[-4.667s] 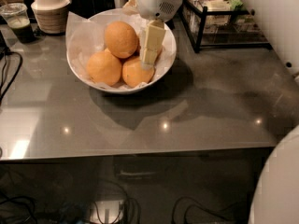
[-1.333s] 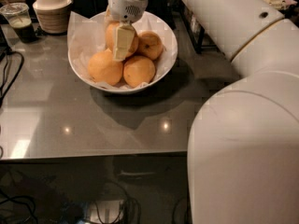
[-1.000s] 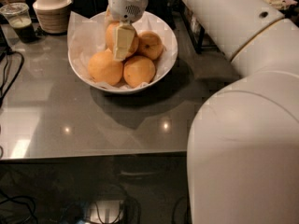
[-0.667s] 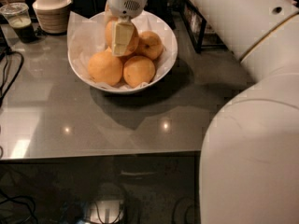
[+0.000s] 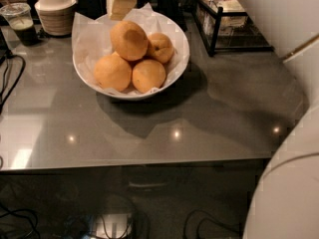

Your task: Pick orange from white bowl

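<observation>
The white bowl (image 5: 177,66), lined with crumpled white paper, stands at the back middle of the grey table and holds several oranges. The largest orange (image 5: 129,40) lies on top of the pile, toward the back left of the bowl. A smaller orange (image 5: 160,48) with a dark dimple lies to its right, and two more (image 5: 112,72) (image 5: 148,75) lie in front. My gripper (image 5: 122,5) is at the top edge of the view, just above and behind the largest orange, its lower end close to the orange's top. Its upper part is cut off by the frame.
A ribbed beige bowl with a white lid (image 5: 55,10) and a plastic cup of dark drink (image 5: 20,24) stand at the back left. A black wire rack (image 5: 229,26) stands at the back right. My white arm body (image 5: 289,183) fills the right side. Cables (image 5: 10,78) lie at the left edge.
The gripper has risen from among the oranges to the top of the view. The arm has swung out of the middle of the view. The largest orange stays in the bowl.
</observation>
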Tool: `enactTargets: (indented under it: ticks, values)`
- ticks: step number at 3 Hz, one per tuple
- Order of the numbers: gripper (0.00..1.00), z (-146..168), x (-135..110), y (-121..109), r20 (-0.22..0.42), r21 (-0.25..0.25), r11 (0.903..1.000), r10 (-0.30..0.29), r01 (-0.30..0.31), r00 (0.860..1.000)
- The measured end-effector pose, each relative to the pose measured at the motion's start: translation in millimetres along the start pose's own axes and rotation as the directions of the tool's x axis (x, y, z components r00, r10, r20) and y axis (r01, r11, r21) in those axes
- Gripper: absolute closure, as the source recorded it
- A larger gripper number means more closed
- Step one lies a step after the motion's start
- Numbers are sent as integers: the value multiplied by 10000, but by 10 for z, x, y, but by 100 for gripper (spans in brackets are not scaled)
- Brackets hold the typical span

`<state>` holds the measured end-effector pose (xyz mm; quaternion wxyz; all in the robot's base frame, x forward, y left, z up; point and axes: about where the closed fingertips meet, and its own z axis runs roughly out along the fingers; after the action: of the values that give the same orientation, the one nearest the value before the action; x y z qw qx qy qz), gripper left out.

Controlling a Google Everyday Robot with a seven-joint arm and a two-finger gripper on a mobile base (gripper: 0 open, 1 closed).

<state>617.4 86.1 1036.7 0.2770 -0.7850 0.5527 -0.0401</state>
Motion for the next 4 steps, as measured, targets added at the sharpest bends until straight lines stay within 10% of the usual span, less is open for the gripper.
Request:
enactTargets:
  ticks: [1, 4]
  values:
    - [100, -91, 141, 19, -57, 113, 9989, 453, -452, 9990]
    - [36, -94, 147, 20, -55, 116, 9988, 471, -470, 9989]
